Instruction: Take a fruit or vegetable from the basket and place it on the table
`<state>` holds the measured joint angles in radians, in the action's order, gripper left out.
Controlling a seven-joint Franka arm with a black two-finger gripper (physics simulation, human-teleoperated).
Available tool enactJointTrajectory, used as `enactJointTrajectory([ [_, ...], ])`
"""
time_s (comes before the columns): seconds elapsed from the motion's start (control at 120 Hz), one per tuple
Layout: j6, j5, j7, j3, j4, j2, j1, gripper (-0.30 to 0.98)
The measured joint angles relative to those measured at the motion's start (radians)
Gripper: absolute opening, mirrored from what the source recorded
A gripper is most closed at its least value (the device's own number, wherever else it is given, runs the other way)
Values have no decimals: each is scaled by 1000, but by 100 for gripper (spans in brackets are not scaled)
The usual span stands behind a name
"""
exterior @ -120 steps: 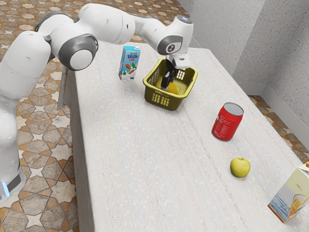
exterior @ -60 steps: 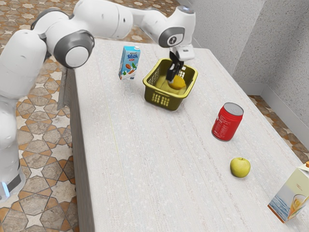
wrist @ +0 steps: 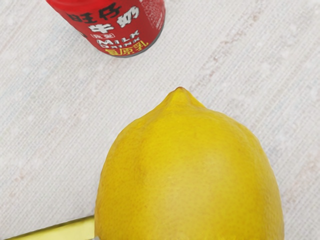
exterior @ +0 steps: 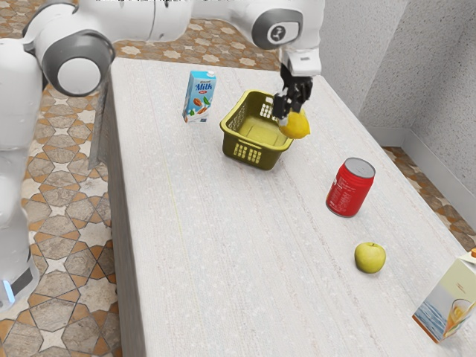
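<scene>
While the white robot arm [exterior: 141, 18] reaches in from the exterior view's left, its black gripper [exterior: 288, 117] is closed around a yellow lemon [exterior: 297, 127], holding it in the air by the right rim of the olive-green basket [exterior: 249, 153]. From where I stand, that basket sits toward the far end of the pale worktop [exterior: 216, 253], with the blue milk carton [exterior: 199, 97] upright near its left side. Nearer and to the right stands a red milk drink can [exterior: 351, 189], then a yellow-green apple [exterior: 370, 257], and at the near right a drink carton [exterior: 451, 299] with a glass pictured on it. In the wrist view the lemon's pointed tip faces the worktop near the can, and a strip of the basket shows beside the fruit.
</scene>
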<state>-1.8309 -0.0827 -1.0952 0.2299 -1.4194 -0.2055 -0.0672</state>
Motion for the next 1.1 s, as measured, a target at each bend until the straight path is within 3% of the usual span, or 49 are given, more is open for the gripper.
enactJointTrajectory([
  [0.142, 61, -18, -11, 0, 0, 1, -58, 10],
  [0.483, 154, -29, -30, 2, -1, -1, -69, 11],
  [0.583, 181, -40, -36, 3, 1, -1, -72, 38],
  [0.708, 210, -54, -43, 4, 1, -5, -69, 56],
  [1.033, 255, -87, -56, 10, 0, -79, -43, 67],
  [1.1, 284, -42, -61, 4, 1, -94, -44, 68],
])
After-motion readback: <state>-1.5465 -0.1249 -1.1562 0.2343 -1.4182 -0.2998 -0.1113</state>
